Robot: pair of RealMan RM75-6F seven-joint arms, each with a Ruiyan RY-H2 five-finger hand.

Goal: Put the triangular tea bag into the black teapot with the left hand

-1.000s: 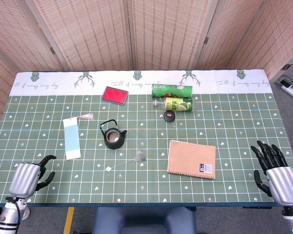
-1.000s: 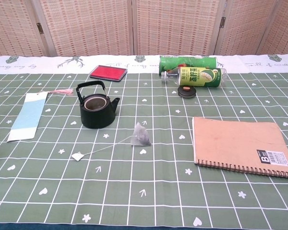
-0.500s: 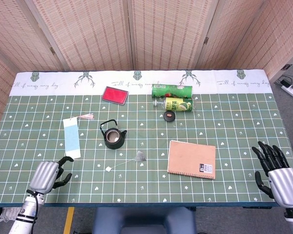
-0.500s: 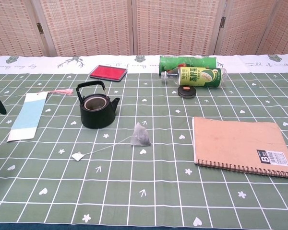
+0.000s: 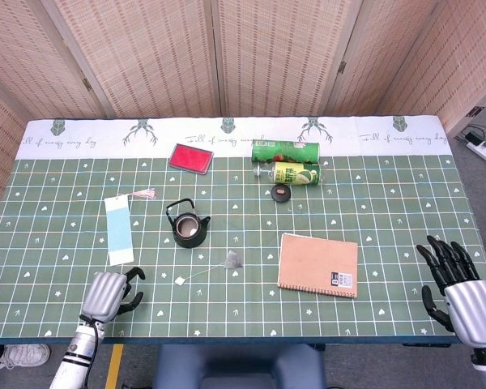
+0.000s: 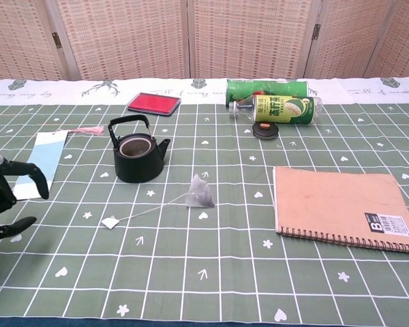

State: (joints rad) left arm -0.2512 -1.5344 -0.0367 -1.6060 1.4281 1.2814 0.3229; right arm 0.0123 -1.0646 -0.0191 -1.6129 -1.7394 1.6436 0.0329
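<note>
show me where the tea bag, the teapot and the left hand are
tea bag [image 6: 200, 192], chest view, on its mesh pyramid body
teapot [image 6: 140, 163], chest view, on its black side wall
left hand [image 5: 107, 295], head view, on the silver back of the hand

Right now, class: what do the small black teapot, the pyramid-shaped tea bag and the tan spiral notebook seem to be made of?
Small black teapot: probably cast iron, going by its matte dark body and thin wire handle.
Pyramid-shaped tea bag: fine translucent mesh, perhaps nylon, with a string and a paper tag.
Tan spiral notebook: kraft card cover, dull brown, bound by a wire coil.
</note>
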